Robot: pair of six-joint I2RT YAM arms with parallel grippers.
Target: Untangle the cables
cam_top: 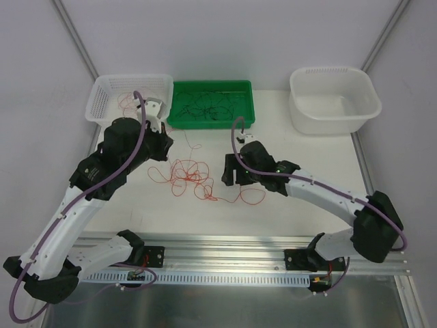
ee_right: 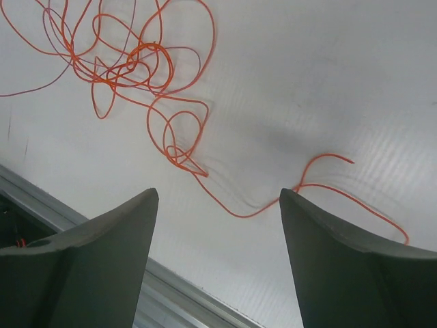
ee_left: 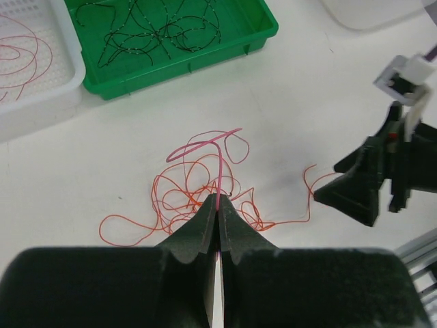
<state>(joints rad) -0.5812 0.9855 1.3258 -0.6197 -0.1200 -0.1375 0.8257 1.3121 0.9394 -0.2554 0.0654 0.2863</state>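
A loose tangle of orange-red wires (cam_top: 188,174) lies on the table between the arms; it also shows in the left wrist view (ee_left: 181,198) and the right wrist view (ee_right: 136,61). My left gripper (ee_left: 218,198) is shut on a pinkish-red wire (ee_left: 205,140) that loops up out of the tangle. In the top view it (cam_top: 164,140) hangs above the tangle's far left. My right gripper (ee_right: 218,195) is open and empty well above the table, with a single orange strand (ee_right: 252,212) lying between its fingers. It sits at the tangle's right end (cam_top: 232,176).
A green tray (cam_top: 208,84) at the back holds several dark wires (ee_left: 157,27). A white basket (cam_top: 102,89) at the back left holds pinkish-red wires (ee_left: 20,58). A white tub (cam_top: 334,102) stands at the back right. A metal rail (cam_top: 225,242) runs along the near edge.
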